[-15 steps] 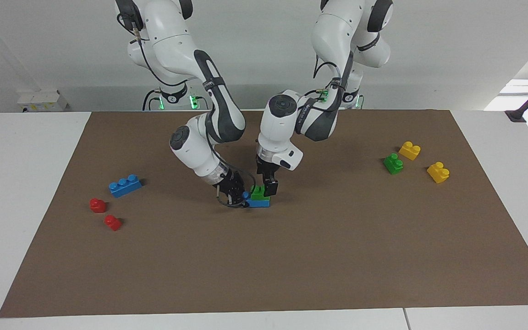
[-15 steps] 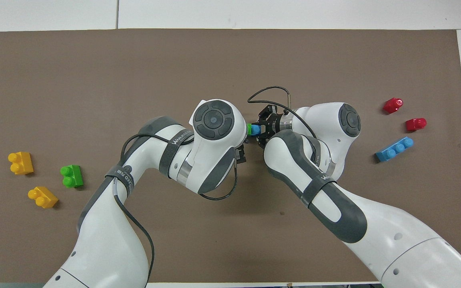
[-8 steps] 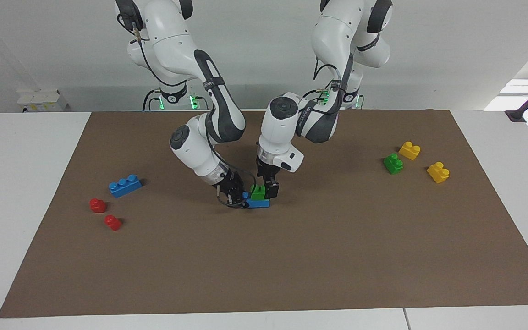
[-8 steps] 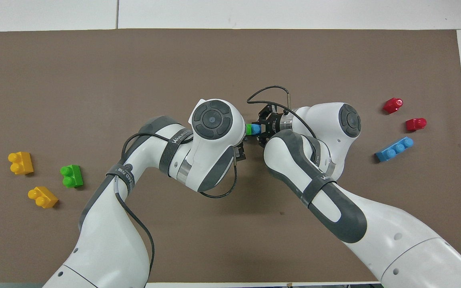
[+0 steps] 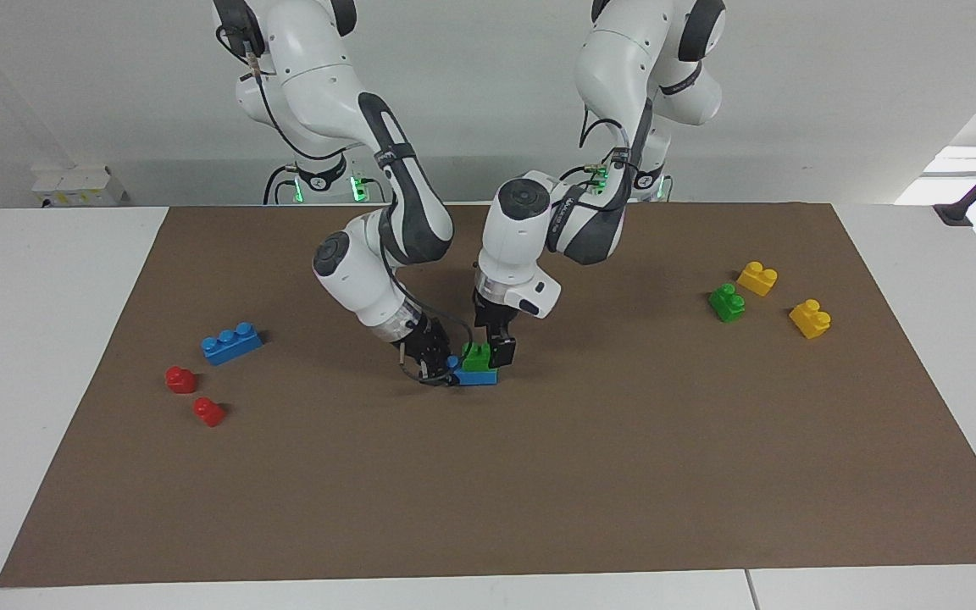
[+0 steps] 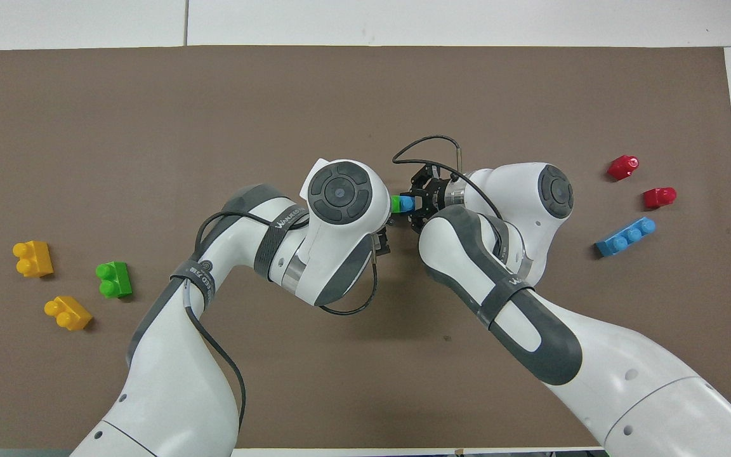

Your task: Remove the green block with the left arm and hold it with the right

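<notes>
Green block (image 5: 477,357) not pinched by left claw (image 5: 492,349), mostly hidden overhead; right claw (image 5: 440,366) unreadable.

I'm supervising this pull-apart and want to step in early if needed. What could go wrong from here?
1. The green block sits stacked on the blue block; if the right gripper at the blue block's end slips, both may lift together.
2. The left gripper and right gripper work side by side and could collide.
</notes>
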Robot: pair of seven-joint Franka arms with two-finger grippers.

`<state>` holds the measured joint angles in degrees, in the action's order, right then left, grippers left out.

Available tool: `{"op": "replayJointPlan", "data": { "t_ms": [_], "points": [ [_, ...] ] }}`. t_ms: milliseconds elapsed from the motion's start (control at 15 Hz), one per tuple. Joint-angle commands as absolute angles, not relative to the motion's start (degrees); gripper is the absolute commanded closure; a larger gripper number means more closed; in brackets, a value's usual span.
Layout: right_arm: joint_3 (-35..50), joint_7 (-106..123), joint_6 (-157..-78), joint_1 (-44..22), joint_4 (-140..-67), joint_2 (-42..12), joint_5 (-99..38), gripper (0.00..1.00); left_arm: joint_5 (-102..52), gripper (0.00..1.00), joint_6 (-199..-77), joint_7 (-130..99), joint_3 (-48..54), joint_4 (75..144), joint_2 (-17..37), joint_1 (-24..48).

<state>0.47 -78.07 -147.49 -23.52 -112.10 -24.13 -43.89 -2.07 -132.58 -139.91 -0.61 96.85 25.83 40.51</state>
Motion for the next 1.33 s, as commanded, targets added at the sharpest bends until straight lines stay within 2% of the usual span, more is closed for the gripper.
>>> {"op": "replayJointPlan", "data": {
  "t_ms": [0,400,467,533,600,667,733,1067,1267],
  "points": [
    [0.8,-76.0,-149.1,-23.3,-112.1,-24.6,-45.4,1.0,-0.6,0.06,-134.0,-142.3,-1.7,97.3,26.0,42.0],
    [0.8,-76.0,-149.1,-23.4,-112.1,-24.6,-45.4,1.0,0.8,0.09,-136.3,-144.0,-1.7,98.1,26.8,42.4],
    [0.8,-76.0,-149.1,-23.4,-112.1,-24.6,-45.4,1.0,1.0,0.17,-136.6,-144.5,-1.7,98.1,26.8,42.5],
    [0.8,-75.9,-149.2,-23.4,-112.1,-24.6,-45.4,1.0,1.1,0.34,-136.3,-144.6,-1.7,98.0,26.8,42.5],
    [0.8,-75.9,-149.2,-23.4,-112.1,-24.6,-45.4,1.0,1.1,0.55,-135.9,-144.6,-1.7,97.7,26.8,42.5],
    [0.7,-75.9,-149.2,-23.4,-112.1,-24.6,-45.4,1.0,2.3,0.96,-135.8,-144.4,-1.7,97.7,26.8,42.5],
    [0.7,-75.9,-149.2,-23.4,-112.1,-24.7,-45.5,1.0,3.7,1.0,-136.0,-144.1,-1.6,97.8,26.8,42.4],
    [0.7,-75.3,-149.9,-23.3,-112.3,-24.7,-45.4,1.0,3.9,1.0,-135.2,-143.9,-1.4,98.2,25.4,41.9],
    [0.7,-75.3,-149.9,-23.3,-112.4,-24.7,-45.4,1.0,3.9,1.0,-133.2,-144.0,-1.3,100.6,21.2,41.9]
  ]
}}
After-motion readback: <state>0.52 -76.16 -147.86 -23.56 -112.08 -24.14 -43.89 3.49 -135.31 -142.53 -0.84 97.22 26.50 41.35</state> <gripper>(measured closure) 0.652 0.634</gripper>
